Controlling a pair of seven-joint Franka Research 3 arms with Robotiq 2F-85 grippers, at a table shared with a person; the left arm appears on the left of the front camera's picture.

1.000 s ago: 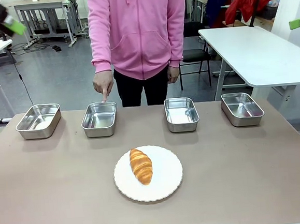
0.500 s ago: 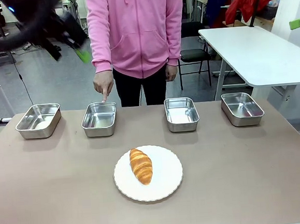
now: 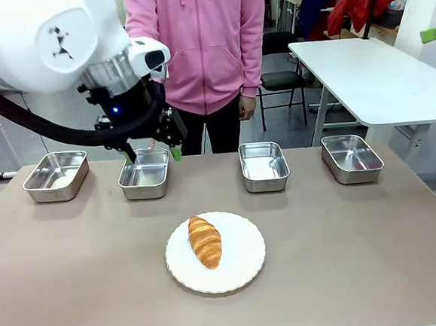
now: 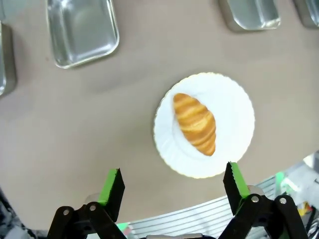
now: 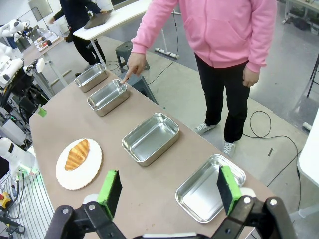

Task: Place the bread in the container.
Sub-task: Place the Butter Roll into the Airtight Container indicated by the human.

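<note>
The bread [image 3: 205, 241], a golden-brown croissant, lies on a round white plate [image 3: 245, 270] at the middle of the table. The container [image 3: 145, 176] is the second steel tray from the left, and a person's finger [image 5: 130, 69] points at its far rim. My left gripper [image 3: 153, 153] hangs open high above the table on the near side of that tray, nothing between its fingers. Seen from its wrist, the bread [image 4: 195, 123] lies far below the left gripper [image 4: 174, 186], slightly right of centre, with the container [image 4: 82, 30] at upper left. My right gripper [image 5: 168, 190] is open and empty, high off the table's right end.
Three more steel trays stand in the same row: far left [image 3: 56, 176], right of centre [image 3: 263, 165] and far right [image 3: 351, 157]. A person in a pink hoodie [image 3: 202, 51] stands at the far edge. Bare tabletop surrounds the plate.
My left arm has swung in from the upper left and down, and now covers the pointing hand in the front view. The bread, plate and trays have not moved.
</note>
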